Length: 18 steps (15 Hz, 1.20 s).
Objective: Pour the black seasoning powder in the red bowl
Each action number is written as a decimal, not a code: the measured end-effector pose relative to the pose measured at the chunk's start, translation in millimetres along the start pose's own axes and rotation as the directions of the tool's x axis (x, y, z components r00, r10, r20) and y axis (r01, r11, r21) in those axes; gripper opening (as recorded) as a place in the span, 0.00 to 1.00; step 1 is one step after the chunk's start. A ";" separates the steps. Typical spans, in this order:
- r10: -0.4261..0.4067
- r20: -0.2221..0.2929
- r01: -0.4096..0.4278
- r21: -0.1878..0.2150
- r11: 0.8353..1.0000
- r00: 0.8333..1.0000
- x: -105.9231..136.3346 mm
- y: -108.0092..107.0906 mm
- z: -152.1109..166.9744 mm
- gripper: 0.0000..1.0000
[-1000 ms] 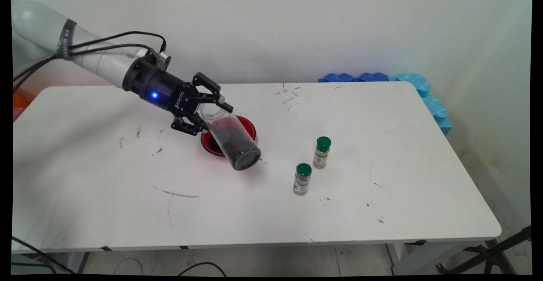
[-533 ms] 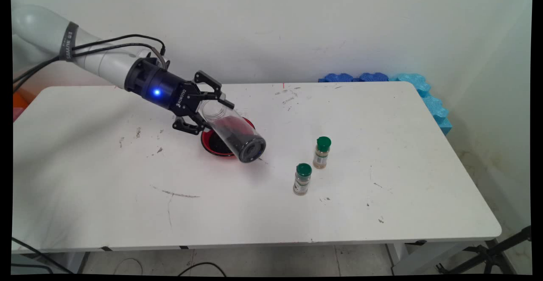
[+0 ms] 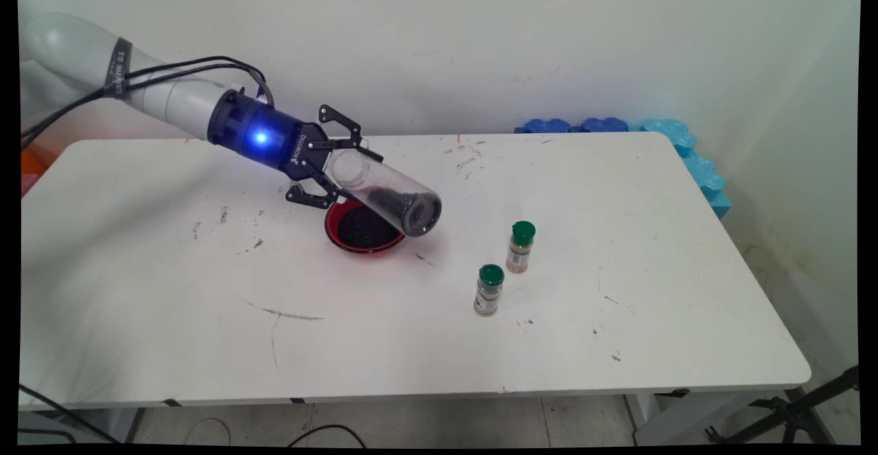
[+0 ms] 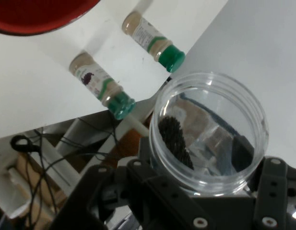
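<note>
Pincer (image 3: 343,167) clamps tilted clear jar (image 3: 384,193), hiding red bowl's (image 3: 363,230) far rim.

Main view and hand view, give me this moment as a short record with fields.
gripper: shut on the jar
jar: clear, tilted, closed end lower and to the right, some dark grains inside
bowl: red, dark grains in it, under the jar
spice bottles: two, green caps, upright, right of the bowl
table: white, scuffed

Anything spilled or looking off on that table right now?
No spill shows. The clear jar in the gripper is tipped nearly sideways above the red bowl, which holds dark grains. The two spice bottles stand upright.
</note>
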<state>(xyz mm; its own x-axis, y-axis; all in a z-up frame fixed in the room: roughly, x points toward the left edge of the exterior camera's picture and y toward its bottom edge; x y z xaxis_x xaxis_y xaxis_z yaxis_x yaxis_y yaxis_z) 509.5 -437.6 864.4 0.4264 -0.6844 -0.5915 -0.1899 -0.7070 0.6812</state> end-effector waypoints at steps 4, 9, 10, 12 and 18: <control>-0.060 0.000 0.060 -0.020 0.998 0.998 2.9 -0.2 0.0 0.00; -0.134 0.001 0.134 -0.045 0.990 0.991 5.9 -1.8 -0.7 0.00; -0.153 0.000 0.153 -0.052 0.987 0.988 6.5 -2.3 -0.9 0.00; -0.177 0.000 0.177 -0.059 0.982 0.984 6.9 -3.4 -1.4 0.00; -0.265 0.004 0.264 -0.100 0.959 0.964 7.2 -4.3 -2.4 0.00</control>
<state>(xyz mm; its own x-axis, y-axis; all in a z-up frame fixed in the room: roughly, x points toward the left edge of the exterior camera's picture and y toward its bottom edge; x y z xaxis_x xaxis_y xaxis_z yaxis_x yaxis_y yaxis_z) 515.6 -439.1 858.3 0.4582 -0.4730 -0.7526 0.0192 -0.8412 0.5404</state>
